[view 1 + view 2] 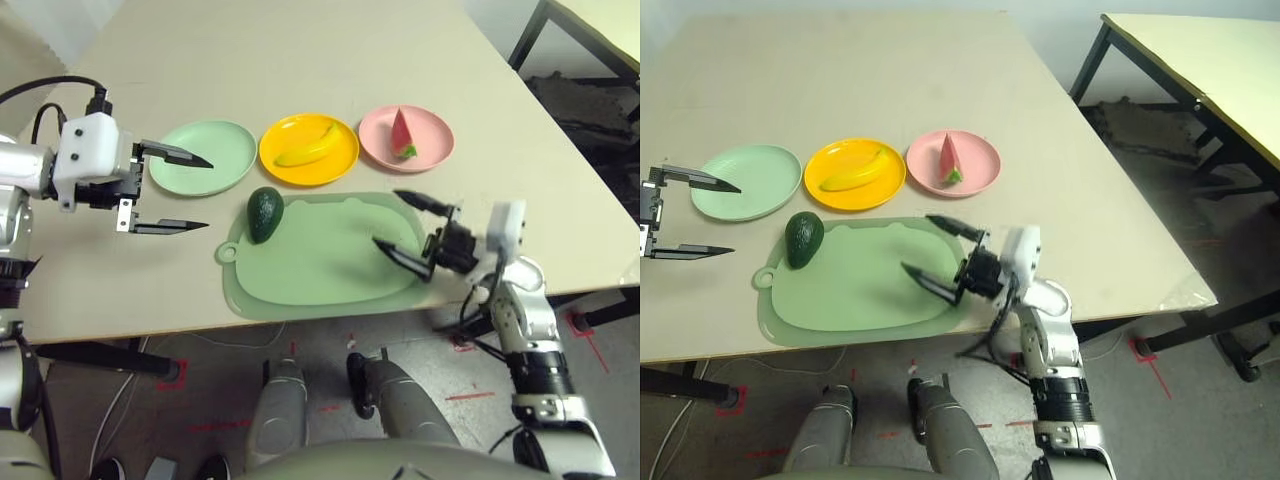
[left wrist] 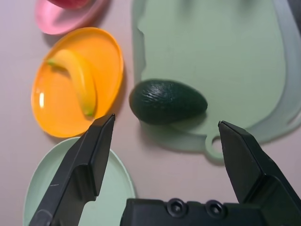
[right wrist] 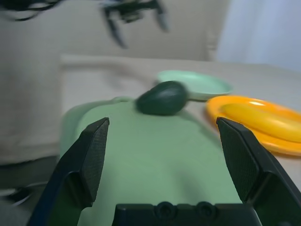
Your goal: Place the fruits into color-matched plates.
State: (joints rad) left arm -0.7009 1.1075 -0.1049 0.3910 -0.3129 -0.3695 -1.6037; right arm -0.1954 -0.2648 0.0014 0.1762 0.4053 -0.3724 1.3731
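Yellow-orange plate [image 1: 340, 168]: one banana [image 1: 303, 155] lying inside!
Pink plate [image 1: 438, 135]: one watermelon wedge [image 1: 402, 136], in it.
Mint plate [image 1: 203, 158]: nothing in it.
Cutting mat [image 1: 330, 265]: one avocado [image 1: 265, 214] on its left end.
Count: three plates, three fruits.
Left gripper [image 1: 205, 193]: spread, near mint plate.
Right gripper [image 1: 385, 217]: spread, over the mat.
Cut off: pink plate, left wrist view.

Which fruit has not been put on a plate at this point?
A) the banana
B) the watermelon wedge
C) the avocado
C: the avocado lies on the green cutting mat, while the banana and the watermelon wedge each sit on a plate.
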